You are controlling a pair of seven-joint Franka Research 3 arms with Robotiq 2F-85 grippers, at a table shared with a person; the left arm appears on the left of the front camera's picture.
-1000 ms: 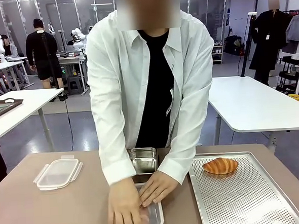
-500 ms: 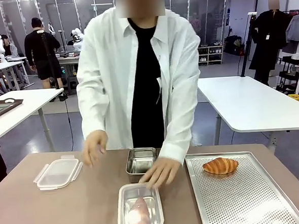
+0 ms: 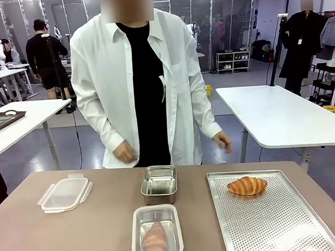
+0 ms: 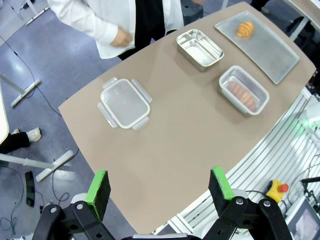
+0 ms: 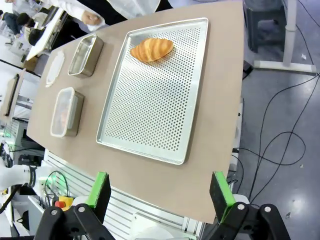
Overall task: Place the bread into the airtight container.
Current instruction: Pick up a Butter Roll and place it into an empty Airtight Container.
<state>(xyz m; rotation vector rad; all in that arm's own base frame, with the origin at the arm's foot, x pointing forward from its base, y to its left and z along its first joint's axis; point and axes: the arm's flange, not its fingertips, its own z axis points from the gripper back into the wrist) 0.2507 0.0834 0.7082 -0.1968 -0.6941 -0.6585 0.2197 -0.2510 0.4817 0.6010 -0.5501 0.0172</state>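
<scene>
- Both the left gripper and the right gripper are hanging wide open, holding nothing;
- bread is lying on the tray's far end;
- I am thinking the right gripper should be pinching it softly, from above.

The front view's bottom edge cuts off the perforated tray at its near rim.

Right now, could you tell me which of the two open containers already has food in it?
The clear container, the nearer one in the front view: it holds a brownish bread piece, while the steel container behind it is empty.
</scene>
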